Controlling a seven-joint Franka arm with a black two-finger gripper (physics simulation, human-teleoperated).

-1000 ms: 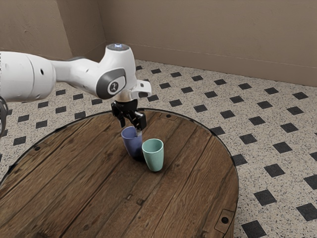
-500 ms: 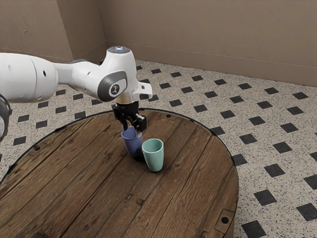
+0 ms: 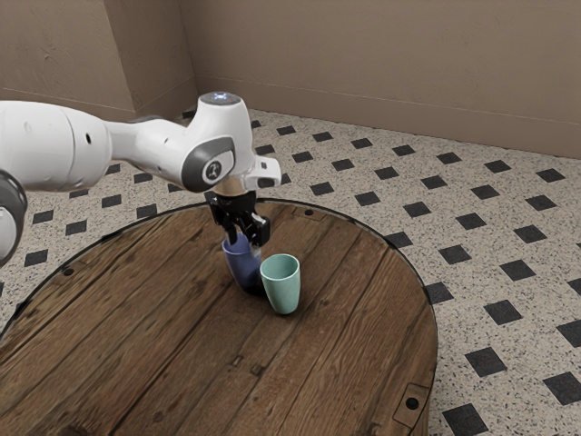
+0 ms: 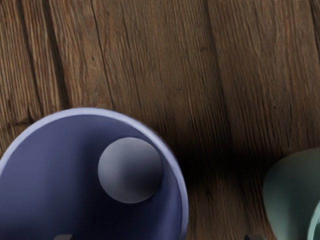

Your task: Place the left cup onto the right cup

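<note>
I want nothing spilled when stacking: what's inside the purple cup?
The purple cup looks empty: bare inner walls and a grey round bottom. Part of its inside is cut off in the wrist view, so that part cannot be checked.

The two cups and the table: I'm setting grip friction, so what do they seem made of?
Purple cup: smooth, evenly coloured, soft sheen, so perhaps plastic or glazed ceramic. Green cup: same look, same guess. Table: weathered wood, matte, with visible planks, grain and cracks.
</note>
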